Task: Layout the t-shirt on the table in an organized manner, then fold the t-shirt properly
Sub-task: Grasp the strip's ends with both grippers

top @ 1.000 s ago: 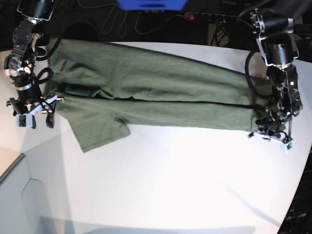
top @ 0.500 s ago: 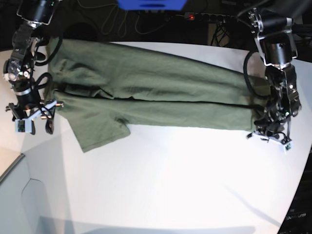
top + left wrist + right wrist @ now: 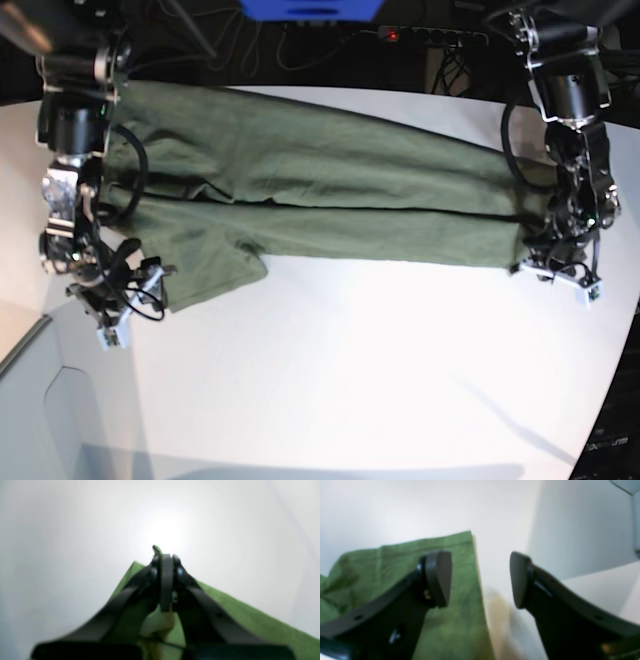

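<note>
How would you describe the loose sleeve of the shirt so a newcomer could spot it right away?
On the white table, the olive t-shirt lies as a long band between the two arms. At the end by the right claw, one flap, the sleeve, juts toward the table's open middle. It alone breaks the band's straight lower edge.

Base view looks down from high in front of the rig, taking in the whole white desk (image 3: 350, 370), the full spread of the t-shirt (image 3: 320, 190) and both arms, with the left arm on the picture's right. Left wrist view sits just behind the left gripper (image 3: 166, 555), very near, looking along its closed fingers (image 3: 166, 580) at a shirt edge and bare desk, blurred. Right wrist view looks the same way past the right gripper (image 3: 480, 577), fingers (image 3: 440, 577) spread, sharing the sleeve corner seen at base view's left.
</note>
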Controlling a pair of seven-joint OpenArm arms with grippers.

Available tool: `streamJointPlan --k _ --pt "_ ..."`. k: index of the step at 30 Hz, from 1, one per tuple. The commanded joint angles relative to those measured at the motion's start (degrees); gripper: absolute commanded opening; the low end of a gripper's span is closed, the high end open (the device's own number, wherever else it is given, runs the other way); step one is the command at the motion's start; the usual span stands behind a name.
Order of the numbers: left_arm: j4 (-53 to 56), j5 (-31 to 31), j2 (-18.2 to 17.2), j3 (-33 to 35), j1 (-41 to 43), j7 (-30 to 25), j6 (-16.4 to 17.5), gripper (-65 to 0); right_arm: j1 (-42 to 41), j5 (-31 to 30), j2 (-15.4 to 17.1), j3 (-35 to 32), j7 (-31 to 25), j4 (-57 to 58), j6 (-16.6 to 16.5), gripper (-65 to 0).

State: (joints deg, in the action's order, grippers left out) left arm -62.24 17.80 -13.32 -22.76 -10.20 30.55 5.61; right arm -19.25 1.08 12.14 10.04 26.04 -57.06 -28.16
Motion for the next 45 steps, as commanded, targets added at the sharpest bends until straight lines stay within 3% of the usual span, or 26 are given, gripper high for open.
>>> streamJointPlan --k 1,8,19,22,27,30,45 --pt "-1.0 0.2 -1.0 -0.3 -1.3 -1.2 0.2 -64.8 -2.5 -0.7 0.5 -1.2 -0.8 1.4 0.2 -28.1" --pt "-1.0 0.2 -0.7 -4.0 -1.4 -0.9 0.3 -64.8 -4.7 -0.7 1.5 -9.3 -1.2 10.1 0.5 -28.1" --pt "-1.0 0.2 -0.7 -3.9 -1.4 -0.9 0.3 -64.8 -4.4 -0.7 1.3 -10.0 -1.2 10.9 0.6 -29.4" --pt "-1.0 0.2 -0.7 -3.9 -1.4 -0.9 0.3 -64.8 -4.2 -0.6 1.2 -10.5 -1.2 11.0 0.6 -38.6" --pt "-1.0 0.2 -0.7 -3.9 -1.3 -0.9 0.3 -64.8 -4.6 -0.6 1.3 -16.0 -1.2 14.6 0.6 -64.9" --pt "-1.1 0.2 -0.8 -3.9 -1.3 -0.8 0.4 -64.8 -5.0 -0.6 1.3 -16.1 -1.2 14.5 0.6 -65.0" --pt "-13.7 0.4 -0.6 -4.1 0.9 -1.1 0.4 -64.8 6.4 -0.7 1.1 -3.4 2.6 -27.1 0.6 -65.0"
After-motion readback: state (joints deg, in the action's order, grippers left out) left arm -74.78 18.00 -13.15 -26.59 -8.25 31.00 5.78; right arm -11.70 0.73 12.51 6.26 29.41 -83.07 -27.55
